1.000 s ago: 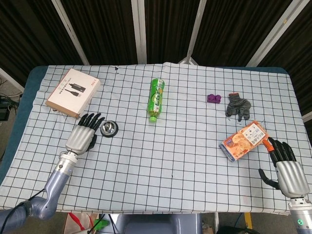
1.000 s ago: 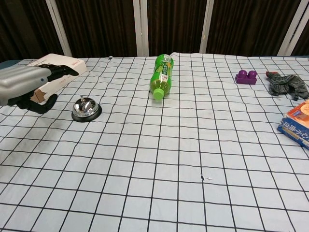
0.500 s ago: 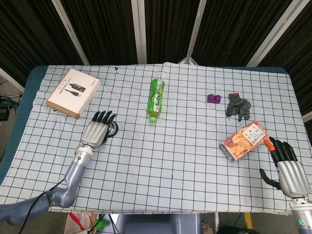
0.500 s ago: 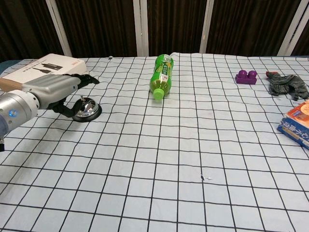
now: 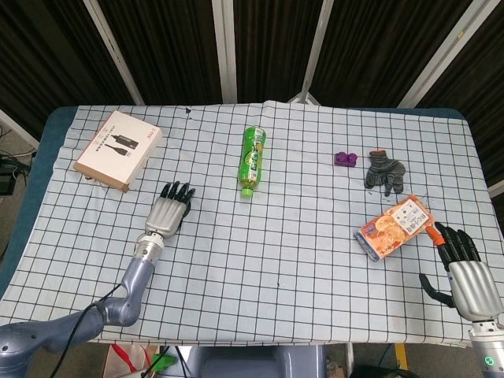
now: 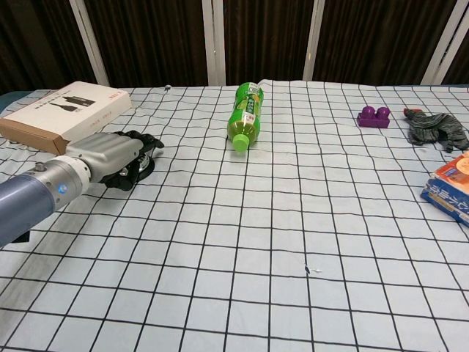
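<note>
My left hand (image 5: 169, 211) lies flat over the small metal call bell, fingers stretched out and palm down. The head view hides the bell almost completely. In the chest view only a sliver of the bell (image 6: 141, 168) shows under the left hand (image 6: 110, 152). My right hand (image 5: 466, 272) hovers near the table's front right corner with its fingers spread and nothing in it. It sits just beside the orange snack carton (image 5: 394, 227) and does not appear in the chest view.
A green bottle (image 5: 251, 160) lies on its side at centre back. A brown cardboard box (image 5: 118, 149) sits at back left. A purple block (image 5: 344, 158) and a grey glove (image 5: 384, 171) lie at back right. Checked cloth (image 5: 276, 260) covers the table.
My left hand has moved right and forward from beside the bell to lie on top of it, covering it. The right hand has stayed put.
</note>
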Action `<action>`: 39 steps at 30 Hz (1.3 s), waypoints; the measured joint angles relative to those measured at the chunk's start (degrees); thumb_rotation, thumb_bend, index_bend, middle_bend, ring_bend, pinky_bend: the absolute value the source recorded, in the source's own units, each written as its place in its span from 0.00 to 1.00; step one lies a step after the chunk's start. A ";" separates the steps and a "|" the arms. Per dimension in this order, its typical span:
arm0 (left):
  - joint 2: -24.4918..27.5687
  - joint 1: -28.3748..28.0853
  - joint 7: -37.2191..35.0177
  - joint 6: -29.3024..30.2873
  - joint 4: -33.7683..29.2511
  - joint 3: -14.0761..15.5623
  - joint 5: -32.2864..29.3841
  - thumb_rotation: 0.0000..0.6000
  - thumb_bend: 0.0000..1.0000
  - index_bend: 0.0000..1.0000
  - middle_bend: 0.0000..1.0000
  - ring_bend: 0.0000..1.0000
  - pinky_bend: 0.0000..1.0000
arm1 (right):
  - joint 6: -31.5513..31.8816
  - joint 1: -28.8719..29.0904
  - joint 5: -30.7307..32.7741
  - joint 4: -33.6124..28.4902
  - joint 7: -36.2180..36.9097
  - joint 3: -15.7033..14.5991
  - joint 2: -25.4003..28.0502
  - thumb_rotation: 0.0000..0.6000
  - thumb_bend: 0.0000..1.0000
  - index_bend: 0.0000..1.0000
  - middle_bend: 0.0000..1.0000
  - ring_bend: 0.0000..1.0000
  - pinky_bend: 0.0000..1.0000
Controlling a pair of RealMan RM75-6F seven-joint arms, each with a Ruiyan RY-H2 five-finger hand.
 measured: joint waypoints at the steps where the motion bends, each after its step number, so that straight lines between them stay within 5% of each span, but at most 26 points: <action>1: -0.07 -0.01 0.14 0.11 0.14 0.19 -0.02 1.00 0.87 0.00 0.00 0.00 0.00 | 0.01 0.00 -0.08 -0.02 0.02 -0.04 0.01 1.00 0.39 0.08 0.00 0.00 0.00; 13: 2.64 0.42 1.42 5.00 -5.95 0.87 2.19 1.00 0.87 0.00 0.00 0.00 0.00 | 0.26 -0.03 -0.71 -0.07 0.34 -0.25 0.06 1.00 0.39 0.08 0.00 0.00 0.00; 24: 18.91 8.66 3.17 23.14 -37.63 1.41 10.15 1.00 0.87 0.00 0.00 0.00 0.00 | 0.54 -0.08 -1.71 -0.47 -0.16 -0.68 0.06 1.00 0.39 0.08 0.00 0.00 0.00; 30: 34.51 21.30 1.75 34.82 -51.46 8.85 15.72 1.00 0.87 0.00 0.00 0.00 0.00 | 0.47 0.03 -1.68 -0.87 -0.81 -0.59 0.02 1.00 0.39 0.08 0.00 0.00 0.00; 39: 41.75 32.46 -12.68 43.09 -49.41 18.86 24.51 1.00 0.87 0.00 0.00 0.00 0.00 | 0.62 -0.12 -1.74 -1.34 -1.76 -0.69 -0.03 1.00 0.39 0.08 0.00 0.00 0.00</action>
